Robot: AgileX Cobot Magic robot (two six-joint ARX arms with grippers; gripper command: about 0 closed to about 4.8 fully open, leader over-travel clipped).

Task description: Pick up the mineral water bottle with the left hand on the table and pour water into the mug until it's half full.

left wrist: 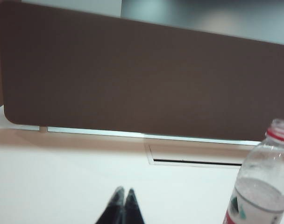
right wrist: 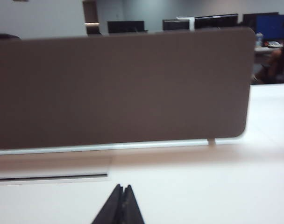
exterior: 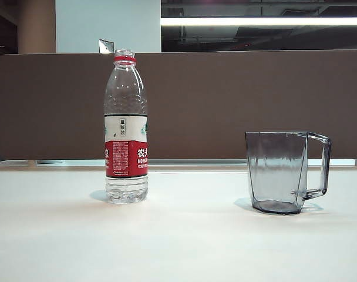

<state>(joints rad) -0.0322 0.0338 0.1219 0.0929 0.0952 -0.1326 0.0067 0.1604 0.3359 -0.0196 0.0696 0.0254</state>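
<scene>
The bottle [exterior: 126, 126] stands upright on the table [exterior: 178, 241], left of centre in the exterior view, uncapped, with the red ring at the neck. The mug [exterior: 282, 171] stands well apart to its right, handle turned away from the bottle, and looks empty. Neither arm appears in the exterior view.

The left gripper [left wrist: 123, 192] hangs above bare table with its fingers pressed together and nothing between them; the bottle shows at the edge of its wrist view, off to one side. The right gripper [right wrist: 123, 189] is likewise clenched and empty, facing the partition [right wrist: 118, 88].

Step in hand: approach with the left arm. Spread the fingers before closing in. Centre the jaws on the labelled body, below the shoulder. Close firmly but without crushing: the open neck likely spills if squeezed. Keep the bottle vertical during the lift.
</scene>
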